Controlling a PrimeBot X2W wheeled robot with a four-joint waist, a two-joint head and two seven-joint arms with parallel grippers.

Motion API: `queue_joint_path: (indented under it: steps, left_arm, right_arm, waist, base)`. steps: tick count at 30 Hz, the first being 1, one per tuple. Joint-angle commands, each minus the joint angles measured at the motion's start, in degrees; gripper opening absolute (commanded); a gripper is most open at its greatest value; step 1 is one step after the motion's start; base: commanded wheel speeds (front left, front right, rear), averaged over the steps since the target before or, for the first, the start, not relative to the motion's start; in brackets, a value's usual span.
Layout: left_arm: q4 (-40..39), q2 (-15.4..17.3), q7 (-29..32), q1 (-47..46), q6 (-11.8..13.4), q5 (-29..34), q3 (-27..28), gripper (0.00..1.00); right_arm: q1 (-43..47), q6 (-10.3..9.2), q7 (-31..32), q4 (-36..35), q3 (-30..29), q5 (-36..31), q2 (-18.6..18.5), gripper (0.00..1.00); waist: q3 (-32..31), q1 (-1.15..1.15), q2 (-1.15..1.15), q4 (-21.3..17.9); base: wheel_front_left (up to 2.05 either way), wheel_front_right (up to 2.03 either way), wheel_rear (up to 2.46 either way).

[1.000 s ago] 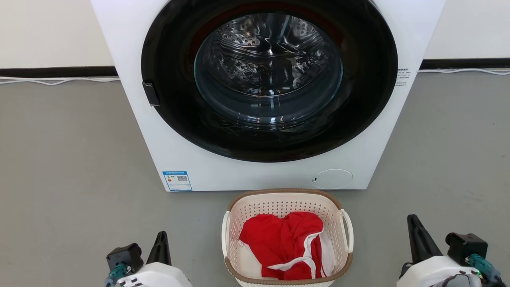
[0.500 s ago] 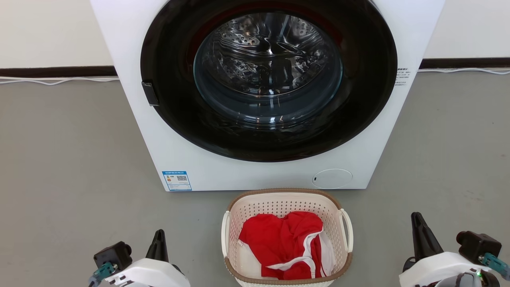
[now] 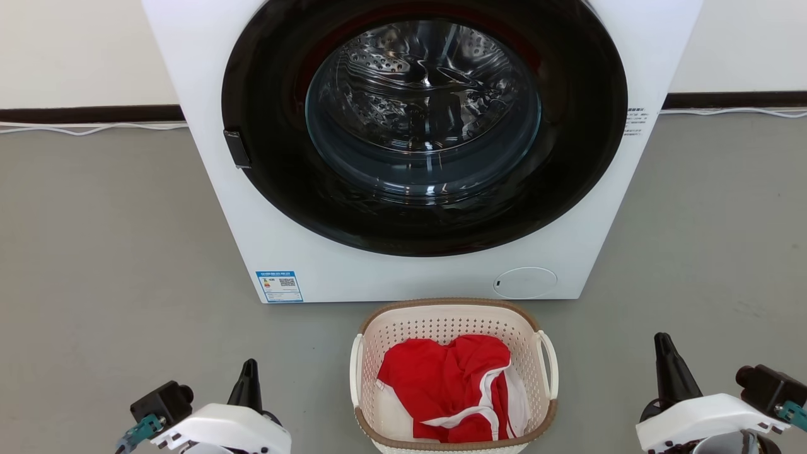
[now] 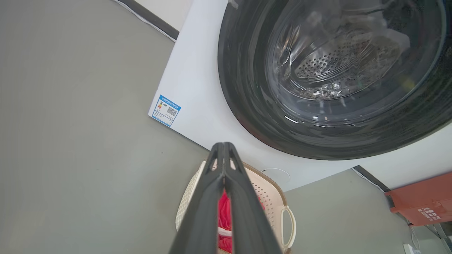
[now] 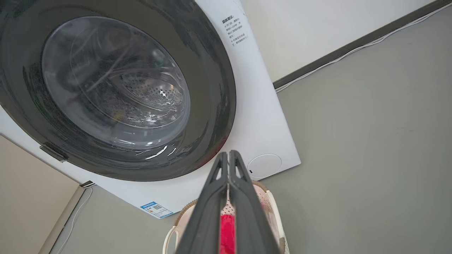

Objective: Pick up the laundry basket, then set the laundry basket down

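The laundry basket (image 3: 454,314), cream-white and perforated with a brown rim and white loop handles, stands on the grey floor just in front of the washer, holding a red and white garment (image 3: 451,384). My left gripper (image 3: 250,369) is at the lower left, well clear of the basket's left handle, shut and empty. My right gripper (image 3: 662,343) is at the lower right, apart from the right handle, shut and empty. In the left wrist view the shut gripper (image 4: 222,145) points over the basket (image 4: 272,201); in the right wrist view the shut gripper (image 5: 229,153) rises over the basket (image 5: 273,208).
A white front-loading washer (image 3: 403,277) with a round dark glass door (image 3: 423,120) shut stands behind the basket. White cables (image 3: 88,128) run along the wall's dark skirting. A red-brown box (image 4: 422,199) sits by the wall in the left wrist view.
Both grippers have turned somewhat while staying in about the same place. The basket has stayed put.
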Motion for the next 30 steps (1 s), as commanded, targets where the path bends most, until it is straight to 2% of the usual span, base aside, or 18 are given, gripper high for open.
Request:
queue_joint_path:
  steps: [1,30]
  left_arm:
    - [-1.95,0.35,0.21,-1.62,-0.83,-1.7,1.04,0.0]
    - [-5.1,0.54,5.1,-1.5,-4.55,-18.11,4.71,0.0]
  right_arm:
    - [-1.83,0.12,0.37,-1.87,0.25,2.0,-0.48,0.0]
    - [-2.05,0.21,4.55,-4.23,0.2,22.4,-0.09,0.0]
  waist:
    - [0.0,-0.01,0.0,-0.01]
    - [-0.1,-0.01,0.0,-0.18]
  base:
    - [0.0,0.0,0.0]
    - [0.0,0.0,0.0]
